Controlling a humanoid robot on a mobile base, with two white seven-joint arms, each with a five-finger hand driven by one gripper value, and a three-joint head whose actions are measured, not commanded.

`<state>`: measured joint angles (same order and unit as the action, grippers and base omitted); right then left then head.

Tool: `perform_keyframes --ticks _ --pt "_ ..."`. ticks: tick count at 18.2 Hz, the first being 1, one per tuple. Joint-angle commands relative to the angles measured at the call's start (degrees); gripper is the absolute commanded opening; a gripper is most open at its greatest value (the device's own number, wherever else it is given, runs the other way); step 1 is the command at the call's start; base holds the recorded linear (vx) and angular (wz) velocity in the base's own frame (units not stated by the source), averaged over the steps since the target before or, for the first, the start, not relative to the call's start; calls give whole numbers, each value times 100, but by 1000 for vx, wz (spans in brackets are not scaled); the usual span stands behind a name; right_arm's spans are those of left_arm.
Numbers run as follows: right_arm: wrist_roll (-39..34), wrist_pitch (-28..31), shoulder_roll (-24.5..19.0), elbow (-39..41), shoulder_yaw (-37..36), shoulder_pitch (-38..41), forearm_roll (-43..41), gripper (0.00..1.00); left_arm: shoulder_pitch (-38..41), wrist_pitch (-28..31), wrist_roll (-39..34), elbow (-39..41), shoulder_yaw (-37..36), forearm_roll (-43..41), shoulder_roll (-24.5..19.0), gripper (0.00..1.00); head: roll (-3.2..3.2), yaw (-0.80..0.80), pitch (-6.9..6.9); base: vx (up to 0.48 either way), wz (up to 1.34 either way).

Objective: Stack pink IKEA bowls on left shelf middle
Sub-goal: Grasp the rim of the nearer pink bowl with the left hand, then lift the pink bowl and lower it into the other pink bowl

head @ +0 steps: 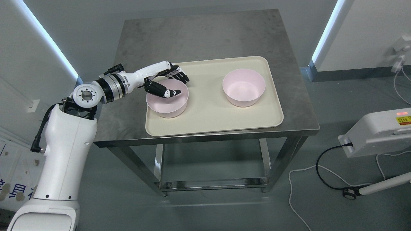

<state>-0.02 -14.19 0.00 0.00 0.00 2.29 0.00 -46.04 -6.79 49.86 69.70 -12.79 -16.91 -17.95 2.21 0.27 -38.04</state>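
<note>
Two pink bowls stand upright on a cream tray (212,123) on a steel table (205,35). The left bowl (167,107) is near the tray's left edge and the right bowl (244,87) sits apart from it toward the tray's right. My left hand (181,86) reaches in from the left over the left bowl's far rim. Its thumb (167,92) lies inside the bowl and its fingers (178,74) are spread just beyond the rim, not clamped on it. The right arm does not show.
The table has a lower rail and stands on a grey floor. A white machine (379,131) with a black cable (324,170) sits at the right. Lit wall strips run along both sides. No shelf shows in the picture.
</note>
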Motion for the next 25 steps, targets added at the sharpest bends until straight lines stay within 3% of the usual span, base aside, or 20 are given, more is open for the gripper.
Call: perform_keyframes --ticks 1,4,8,15,17,20,25 --pt "2 4 100 100 -26 0 -9 100 -36 -243 -55 -44 -136 -172 230 11 0 0 0 0 0" --pt "2 4 100 100 -26 0 -9 100 -45 -322 -55 -44 48 -163 414 1 0 0 0 0 0" --pt "2 4 100 100 -26 0 -9 100 -378 -393 -20 -9 277 -137 616 1 0 0 0 0 0" --pt "2 4 100 100 -26 0 -9 100 -1117 -323 7 -9 216 -189 1389 0 0 0 0 0 0" --pt "2 4 100 100 -26 0 -9 100 -1362 -270 -11 -52 -99 -259 1695 0 0 0 0 0 0" --pt "2 4 100 100 -26 0 -9 100 -1486 28 -90 -79 -1133 -251 1695 0 0 0 0 0 0" --pt "2 4 100 100 -26 0 -9 100 -1531 55 -993 -684 -2577 -128 1695 0 0 0 0 0 0"
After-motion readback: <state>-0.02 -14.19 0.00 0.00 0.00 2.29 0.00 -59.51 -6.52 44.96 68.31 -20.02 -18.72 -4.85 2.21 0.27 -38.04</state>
